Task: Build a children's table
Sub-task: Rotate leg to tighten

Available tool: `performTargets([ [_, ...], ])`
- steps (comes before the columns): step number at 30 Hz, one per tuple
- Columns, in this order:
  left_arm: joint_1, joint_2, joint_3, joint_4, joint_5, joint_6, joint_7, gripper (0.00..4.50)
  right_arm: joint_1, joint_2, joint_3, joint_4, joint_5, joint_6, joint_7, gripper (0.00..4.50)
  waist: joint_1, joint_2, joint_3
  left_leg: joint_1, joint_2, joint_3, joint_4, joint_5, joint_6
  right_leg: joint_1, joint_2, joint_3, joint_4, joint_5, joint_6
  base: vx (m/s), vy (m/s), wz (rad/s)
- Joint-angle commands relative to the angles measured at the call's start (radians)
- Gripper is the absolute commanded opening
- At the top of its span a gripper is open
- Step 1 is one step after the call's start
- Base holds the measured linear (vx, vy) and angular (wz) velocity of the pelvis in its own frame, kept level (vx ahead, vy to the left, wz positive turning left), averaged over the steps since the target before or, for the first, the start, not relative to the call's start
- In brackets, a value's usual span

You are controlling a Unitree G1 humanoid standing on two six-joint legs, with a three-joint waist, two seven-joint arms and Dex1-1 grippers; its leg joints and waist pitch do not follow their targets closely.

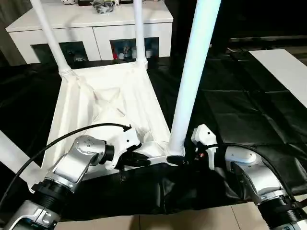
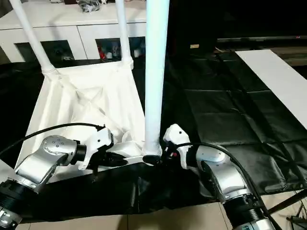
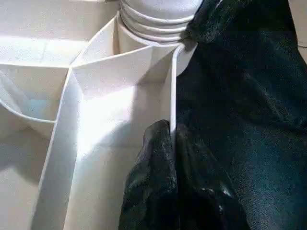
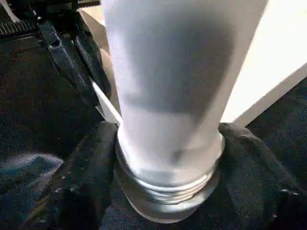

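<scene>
The white tabletop (image 1: 115, 103) lies upside down on a black mat, its X-ribs facing up. Two white legs (image 1: 50, 36) (image 1: 138, 31) stand in the far corner sockets. A third leg (image 1: 194, 72) stands upright in the near right socket. My right gripper (image 1: 184, 158) is shut on this leg's threaded base (image 4: 168, 163), one black finger (image 4: 86, 177) on each side. My left gripper (image 1: 144, 158) is shut on the tabletop's thin near rim (image 3: 172, 96) just beside that socket, the fingers (image 3: 160, 158) pinching the wall. Another white tube (image 1: 12, 155) shows partly at the left edge.
A white cabinet (image 1: 91, 28) with glass doors stands behind the tabletop. The black mat (image 1: 240, 110) spreads to the right, with a white board (image 1: 288, 72) at its far right. Beige floor tiles (image 1: 192, 220) show near my forearms.
</scene>
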Motion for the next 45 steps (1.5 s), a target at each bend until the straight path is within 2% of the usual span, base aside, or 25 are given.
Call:
performTargets([
  [1,0.019,0.005,-0.020,-0.003,-0.007,0.015,-0.034,0.00,0.000,0.006,-0.005,-0.015,0.027,0.012,0.013,2.84,0.001,-0.007,-0.049,-0.002,0.029,-0.004,-0.057,-0.108,0.078,0.050,-0.062,0.038,-0.060,0.006,-0.265,0.000,0.000,0.00],
  [8,0.023,0.005,-0.032,-0.005,0.004,0.034,-0.022,0.00,0.000,0.051,-0.021,0.013,0.019,0.024,-0.057,2.73,-0.001,-0.006,-0.048,-0.003,0.029,-0.006,-0.059,-0.115,0.068,0.049,-0.063,0.037,-0.060,-0.015,-0.263,0.000,0.000,0.00],
  [10,0.009,-0.007,-0.040,0.013,0.050,0.085,0.050,0.00,-0.012,0.091,-0.037,0.054,-0.024,0.008,-0.177,2.73,-0.007,-0.003,-0.043,-0.001,0.030,-0.006,-0.064,-0.153,0.049,0.045,-0.063,0.037,-0.067,-0.074,-0.256,0.000,0.000,0.00],
  [11,-0.005,-0.029,-0.036,0.035,0.077,0.105,0.116,0.00,-0.021,0.127,-0.055,0.075,-0.052,0.015,-0.285,2.72,-0.012,-0.003,-0.037,0.000,0.029,-0.007,-0.070,-0.188,0.027,0.042,-0.064,0.036,-0.074,-0.153,-0.244,0.000,0.000,0.00],
  [13,-0.029,-0.085,-0.009,0.075,0.099,0.144,0.235,0.00,-0.032,0.192,-0.093,0.099,-0.075,0.054,-0.453,2.72,-0.018,-0.005,-0.037,0.002,0.026,-0.010,-0.073,-0.225,-0.005,0.044,-0.066,0.038,-0.082,-0.261,-0.210,0.000,0.000,0.00],
  [14,-0.041,-0.113,0.002,0.094,0.105,0.162,0.284,0.00,-0.035,0.213,-0.103,0.106,-0.085,0.066,-0.507,2.72,-0.019,-0.008,-0.036,0.004,0.024,-0.008,-0.072,-0.229,-0.011,0.040,-0.064,0.040,-0.086,-0.290,-0.191,-0.061,-0.004,-0.05],
  [15,-0.041,-0.113,0.002,0.094,0.105,0.162,0.284,0.00,-0.035,0.213,-0.103,0.106,-0.085,0.066,-0.507,2.72,-0.018,-0.007,-0.037,0.004,0.025,-0.011,-0.073,-0.238,-0.011,0.038,-0.066,0.040,-0.089,-0.312,-0.182,0.000,0.000,0.00],
  [16,-0.066,-0.173,0.021,0.141,0.123,0.193,0.392,0.00,-0.039,0.251,-0.107,0.125,-0.124,0.075,-0.613,2.72,-0.019,-0.005,-0.039,0.003,0.024,-0.011,-0.072,-0.233,-0.009,0.039,-0.064,0.040,-0.087,-0.301,-0.179,0.000,0.000,0.00],
  [18,-0.082,-0.202,0.026,0.170,0.135,0.203,0.443,0.00,-0.045,0.268,-0.105,0.139,-0.151,0.075,-0.672,2.72,-0.017,-0.009,-0.040,0.006,0.023,-0.008,-0.069,-0.220,-0.010,0.033,-0.062,0.042,-0.090,-0.270,-0.181,0.000,0.000,0.00],
  [21,-0.123,-0.266,0.017,0.237,0.163,0.183,0.522,0.00,-0.065,0.333,-0.105,0.173,-0.173,0.082,-0.776,2.72,-0.012,-0.006,-0.041,0.000,0.021,-0.008,-0.069,-0.204,-0.002,0.033,-0.064,0.044,-0.090,-0.250,-0.171,0.000,0.000,0.00],
  [22,-0.135,-0.284,0.013,0.257,0.171,0.177,0.540,0.00,-0.073,0.353,-0.101,0.185,-0.177,0.081,-0.797,2.72,-0.009,-0.005,-0.043,0.003,0.022,-0.009,-0.070,-0.204,-0.004,0.033,-0.063,0.042,-0.089,-0.246,-0.171,0.000,0.000,0.00],
  [23,-0.143,-0.295,0.012,0.271,0.175,0.174,0.549,0.00,-0.078,0.365,-0.091,0.187,-0.169,0.072,-0.777,2.72,-0.010,-0.006,-0.043,0.002,0.022,-0.009,-0.070,-0.199,-0.004,0.034,-0.062,0.043,-0.089,-0.235,-0.172,0.000,0.000,0.00],
  [25,-0.148,-0.298,0.006,0.275,0.178,0.175,0.546,0.00,-0.076,0.377,-0.091,0.168,-0.137,0.056,-0.737,3.28,-0.006,-0.002,-0.043,0.000,0.022,-0.010,-0.070,-0.205,0.002,0.037,-0.064,0.042,-0.087,-0.215,-0.170,0.000,0.000,0.00],
  [27,-0.147,-0.292,0.002,0.272,0.178,0.179,0.538,0.00,-0.074,0.380,-0.096,0.154,-0.114,0.049,-0.713,3.51,-0.007,0.000,-0.043,-0.003,0.022,-0.011,-0.071,-0.211,0.007,0.039,-0.064,0.041,-0.086,-0.201,-0.172,0.000,0.000,0.00],
  [28,-0.146,-0.274,-0.014,0.267,0.191,0.178,0.527,0.00,-0.076,0.378,-0.107,0.142,-0.098,0.034,-0.706,3.51,-0.007,0.003,-0.043,-0.003,0.022,-0.011,-0.072,-0.213,0.008,0.039,-0.064,0.040,-0.086,-0.200,-0.173,0.000,0.000,0.00],
  [30,-0.141,-0.256,-0.013,0.257,0.188,0.174,0.505,0.00,-0.079,0.355,-0.107,0.138,-0.093,0.016,-0.676,3.79,-0.010,0.002,-0.041,-0.001,0.024,-0.012,-0.074,-0.240,0.007,0.037,-0.065,0.040,-0.090,-0.229,-0.172,0.000,0.000,0.00],
  [31,-0.140,-0.249,-0.013,0.257,0.186,0.170,0.493,0.00,-0.082,0.345,-0.107,0.138,-0.095,0.010,-0.665,3.87,-0.010,0.008,-0.042,0.000,0.023,-0.012,-0.073,-0.244,0.007,0.037,-0.065,0.040,-0.090,-0.234,-0.172,0.000,0.000,0.00],
  [32,-0.140,-0.245,-0.012,0.258,0.184,0.167,0.483,0.00,-0.083,0.337,-0.106,0.138,-0.096,0.006,-0.657,3.87,-0.013,0.003,-0.040,-0.004,0.023,-0.012,-0.074,-0.249,0.008,0.039,-0.064,0.040,-0.091,-0.243,-0.171,0.000,0.000,0.00],
  [34,-0.128,-0.220,-0.022,0.248,0.180,0.142,0.432,0.00,-0.081,0.297,-0.096,0.122,-0.082,0.009,-0.577,3.87,-0.017,0.006,-0.041,-0.007,0.021,-0.014,-0.074,-0.252,0.012,0.041,-0.064,0.039,-0.093,-0.259,-0.167,0.000,0.000,0.00],
  [36,-0.103,-0.184,-0.027,0.213,0.154,0.117,0.348,0.00,-0.064,0.210,-0.074,0.086,-0.060,-0.007,-0.426,3.87,-0.018,0.007,-0.042,-0.008,0.023,-0.014,-0.072,-0.235,0.019,0.044,-0.064,0.039,-0.092,-0.223,-0.173,0.000,0.000,0.00],
  [38,-0.095,-0.176,-0.023,0.200,0.137,0.123,0.322,0.00,-0.059,0.185,-0.067,0.076,-0.055,-0.013,-0.385,3.87,-0.019,0.008,-0.046,-0.011,0.024,-0.011,-0.066,-0.194,0.037,0.047,-0.063,0.040,-0.082,-0.138,-0.202,0.000,0.000,0.00],
  [39,-0.079,-0.150,-0.025,0.170,0.101,0.088,0.244,0.00,-0.046,0.129,-0.052,0.060,-0.049,-0.032,-0.295,3.87,-0.020,0.008,-0.046,-0.012,0.023,-0.012,-0.064,-0.179,0.045,0.051,-0.062,0.038,-0.080,-0.105,-0.218,0.000,0.000,0.00],
  [41,-0.069,-0.130,-0.030,0.150,0.080,0.067,0.190,0.00,-0.038,0.097,-0.044,0.050,-0.040,-0.040,-0.239,3.87,-0.021,0.007,-0.048,-0.012,0.023,-0.009,-0.060,-0.164,0.058,0.050,-0.063,0.039,-0.076,-0.070,-0.235,0.000,0.000,0.00],
  [43,-0.051,-0.079,-0.046,0.099,0.037,0.041,0.070,0.00,-0.030,0.045,-0.036,0.036,-0.018,-0.044,-0.141,3.87,-0.020,0.005,-0.049,-0.010,0.024,-0.008,-0.058,-0.153,0.074,0.050,-0.062,0.038,-0.075,-0.061,-0.250,0.000,0.000,0.00],
  [45,-0.046,-0.061,-0.046,0.082,0.028,0.038,0.038,0.00,-0.029,0.027,-0.031,0.035,-0.014,-0.051,-0.111,3.87,-0.016,0.010,-0.048,-0.008,0.028,-0.008,-0.059,-0.135,0.083,0.049,-0.062,0.038,-0.070,-0.033,-0.261,0.000,0.000,0.00],
])
